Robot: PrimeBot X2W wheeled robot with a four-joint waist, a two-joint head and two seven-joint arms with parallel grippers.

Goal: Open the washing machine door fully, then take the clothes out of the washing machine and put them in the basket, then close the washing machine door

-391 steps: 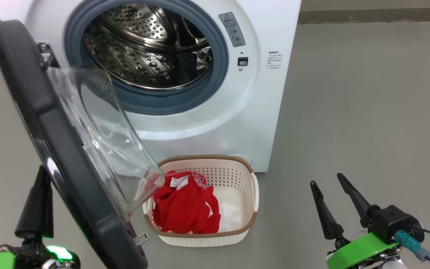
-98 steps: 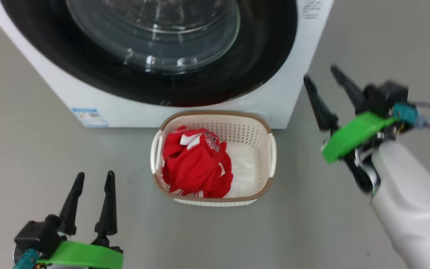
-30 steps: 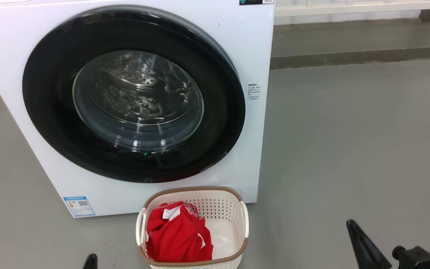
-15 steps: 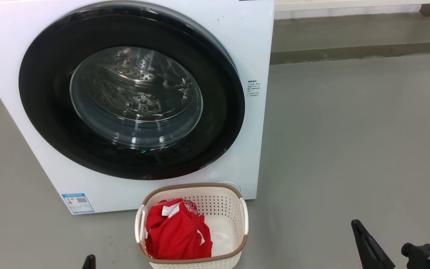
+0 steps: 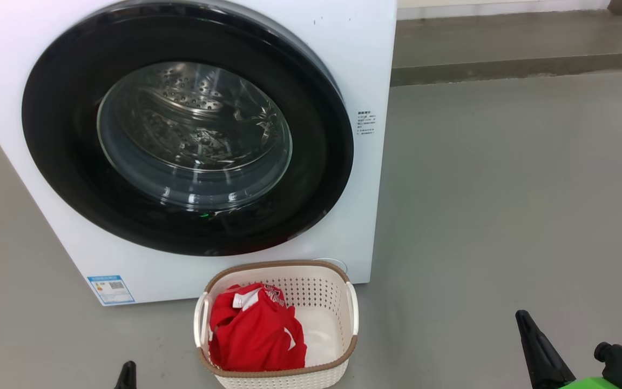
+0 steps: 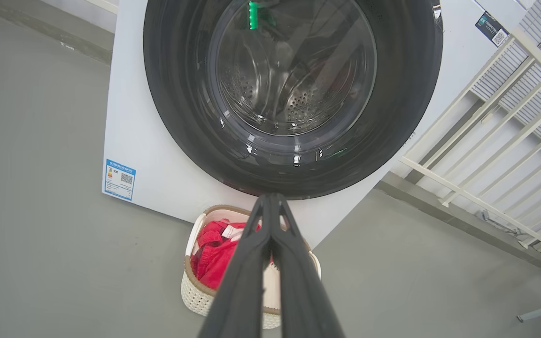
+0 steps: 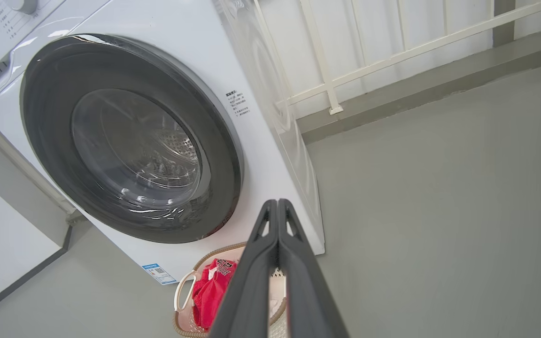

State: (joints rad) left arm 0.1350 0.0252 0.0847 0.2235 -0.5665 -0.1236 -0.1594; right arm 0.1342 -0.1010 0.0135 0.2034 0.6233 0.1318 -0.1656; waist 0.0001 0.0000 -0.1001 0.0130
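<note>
Swinging is over: the washing machine door [image 5: 187, 127], which was hanging wide open at the left thirteen seconds back, is now sitting shut against the front of the washing machine [image 5: 367, 178]. Its black rim is covering the opening, and the steel drum [image 5: 192, 108] is showing through the glass. Both sets of fingers were standing apart about three seconds back and are now pressing together.

The left gripper [image 6: 269, 197] is closed with nothing in it. In the left wrist view it is pointing at the lower edge of the door, well apart from it. The right gripper [image 7: 277, 203] is closed too, also with nothing in it, hanging off to the machine's right over the bare grey floor [image 5: 505, 189]. In the head view only one dark finger and part of the green mount are peeking in at the lower right.

The basket [image 5: 276, 266] is standing on the floor just in front of the machine's lower edge, below the door. The clothes [image 5: 254, 335] are lying bunched in its left half (red with white trim, some lettering showing but too small to read), and its right half is showing the pale bottom. A small blue label [image 5: 110, 289] is sticking on the machine's lower left corner. A white railing [image 6: 486, 141] is running behind the machine.
</note>
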